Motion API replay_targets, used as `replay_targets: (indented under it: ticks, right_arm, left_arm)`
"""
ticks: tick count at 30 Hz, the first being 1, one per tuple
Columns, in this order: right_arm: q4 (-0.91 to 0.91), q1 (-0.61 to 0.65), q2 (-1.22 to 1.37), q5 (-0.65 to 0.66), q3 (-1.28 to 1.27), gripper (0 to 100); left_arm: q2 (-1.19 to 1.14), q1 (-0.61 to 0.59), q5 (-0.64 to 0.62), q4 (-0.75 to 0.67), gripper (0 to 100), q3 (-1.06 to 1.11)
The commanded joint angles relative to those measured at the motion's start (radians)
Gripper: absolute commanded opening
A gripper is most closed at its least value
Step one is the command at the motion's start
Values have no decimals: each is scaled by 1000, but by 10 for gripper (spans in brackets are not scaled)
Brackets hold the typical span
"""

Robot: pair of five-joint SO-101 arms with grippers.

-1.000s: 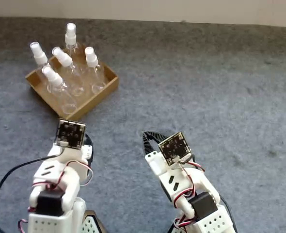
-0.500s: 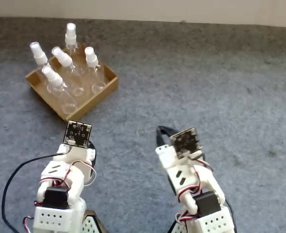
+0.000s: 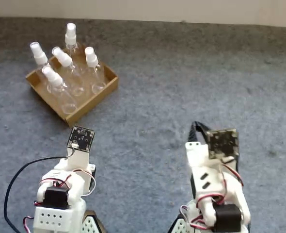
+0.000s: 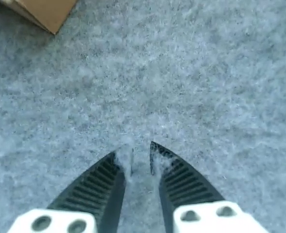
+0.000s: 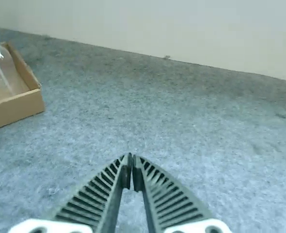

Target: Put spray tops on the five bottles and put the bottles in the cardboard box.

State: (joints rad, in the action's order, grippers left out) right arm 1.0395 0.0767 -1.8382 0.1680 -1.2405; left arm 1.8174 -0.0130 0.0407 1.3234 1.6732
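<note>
Left claw (image 4: 139,151) of mine hangs low over bare felt with its black toothed tips parted by a narrow slit, holding nothing. My right claw (image 5: 132,162) has its tips pressed together, also empty.

Since a second ago I have drawn my left arm back toward my base. My left arm (image 3: 65,182) has shortened and now sits further from the box. My right arm (image 3: 215,179) has swung out to my right, well away from the box, and its claw points up the worktop toward the wall.

The grey felt-covered worktop (image 3: 191,73) lies open ahead of both claws and across the whole right side, up to the pale wall (image 3: 182,8) at its far edge.

The shallow brown cardboard box (image 3: 92,103) has not shifted. It sits at the far left, turned cornerwise, and its near corner shows at the rim of my left wrist view (image 4: 39,12). Its low side wall shows off to the side of my right wrist view (image 5: 14,109).

All five clear plastic bottles (image 3: 72,73) stand inside the box, close together. Each one wears its white spray tops (image 3: 91,57).
</note>
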Motion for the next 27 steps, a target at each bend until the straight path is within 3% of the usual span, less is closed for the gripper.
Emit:
replay_targets:
  ticks: [1, 9, 17, 27]
  right_arm:
    - [102, -62, 1, 8, 154, 4]
    - [285, -120, -1, 8, 315, 4]
    - [312, -119, 1, 8, 216, 4]
    - [-101, -117, 1, 8, -275, 4]
  left_arm:
    - [8, 7, 3, 3, 5, 22]
    - [8, 7, 3, 3, 5, 22]
    - [8, 7, 3, 3, 5, 22]
    - [8, 7, 3, 3, 5, 22]
